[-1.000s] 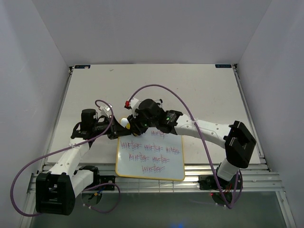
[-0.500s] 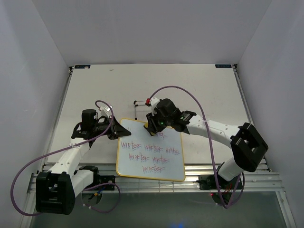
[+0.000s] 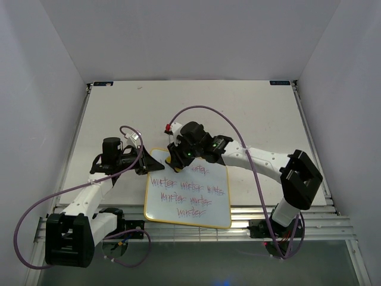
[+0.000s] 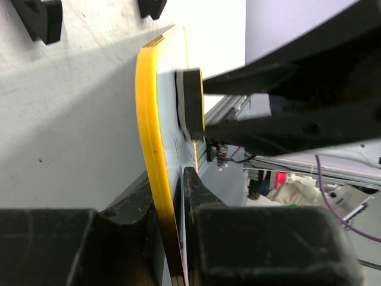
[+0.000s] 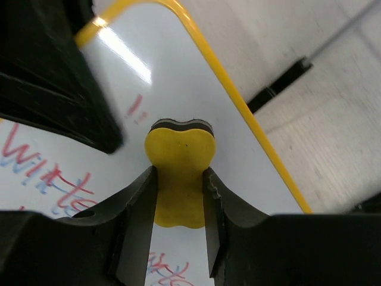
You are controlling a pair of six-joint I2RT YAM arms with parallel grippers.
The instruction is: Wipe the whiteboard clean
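Whiteboard edge pinched by left claw; right claw clamps eraser against it.

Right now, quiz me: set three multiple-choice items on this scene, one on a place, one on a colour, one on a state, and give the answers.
1. Where is the eraser?
A. on the whiteboard, near its far left corner
B. at the board's near right corner
C. lying off the board

2. What colour is the board's frame?
A. blue
B. yellow
C. green

3. How is the right claw?
A. open and empty
B. shut on a marker
C. shut on the eraser

Answers:
1 A: the top view shows it by that corner, beyond the writing.
2 B: the right wrist view shows a yellow rim around the white surface.
3 C: its fingers pinch the yellow block from both sides.
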